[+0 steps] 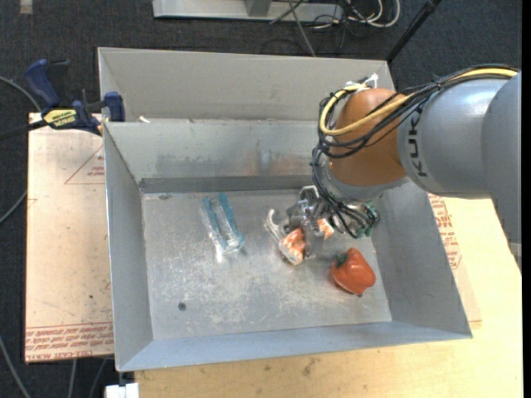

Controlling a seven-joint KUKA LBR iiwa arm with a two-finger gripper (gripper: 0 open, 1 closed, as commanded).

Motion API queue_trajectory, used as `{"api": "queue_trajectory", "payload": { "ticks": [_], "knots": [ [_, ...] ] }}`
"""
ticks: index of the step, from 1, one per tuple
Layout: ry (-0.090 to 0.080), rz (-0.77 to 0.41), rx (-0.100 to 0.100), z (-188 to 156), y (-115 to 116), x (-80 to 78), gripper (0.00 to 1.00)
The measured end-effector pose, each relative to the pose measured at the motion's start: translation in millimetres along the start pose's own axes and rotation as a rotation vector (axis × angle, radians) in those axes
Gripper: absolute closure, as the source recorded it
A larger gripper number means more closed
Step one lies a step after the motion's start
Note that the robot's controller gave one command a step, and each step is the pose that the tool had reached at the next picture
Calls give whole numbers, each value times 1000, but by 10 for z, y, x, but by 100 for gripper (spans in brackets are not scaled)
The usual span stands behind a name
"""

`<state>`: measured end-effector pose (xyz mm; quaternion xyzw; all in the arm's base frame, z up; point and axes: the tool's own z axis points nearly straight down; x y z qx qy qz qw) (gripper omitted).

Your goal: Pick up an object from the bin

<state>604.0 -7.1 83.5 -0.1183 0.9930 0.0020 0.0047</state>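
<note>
Robotics lab: KUKA arm [473, 139] (name on casing), grey metal bin [249, 305], cables [365, 2] on carpet [66, 23].

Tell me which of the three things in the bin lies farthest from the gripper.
The clear bluish packet, left of the middle. The orange-and-white thing lies at the gripper, and the red pepper-shaped toy close beside it.

The bin [249, 152] is dull grey sheet metal, its floor scuffed and scratched. The red pepper toy [354, 274] looks like smooth, glossy plastic. The clear blister pack [222, 226] and the crinkled orange-and-white packet [292, 244] shine like thin film.
</note>
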Motion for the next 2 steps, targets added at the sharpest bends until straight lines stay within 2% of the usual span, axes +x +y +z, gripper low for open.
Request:
{"api": "queue_trajectory", "payload": {
  "ticks": [1, 2],
  "knots": [
    [13, -7, 1, -371, 57, -48, 100],
    [-7, 1, 6, -614, -46, -79, 100]
  ]
}}
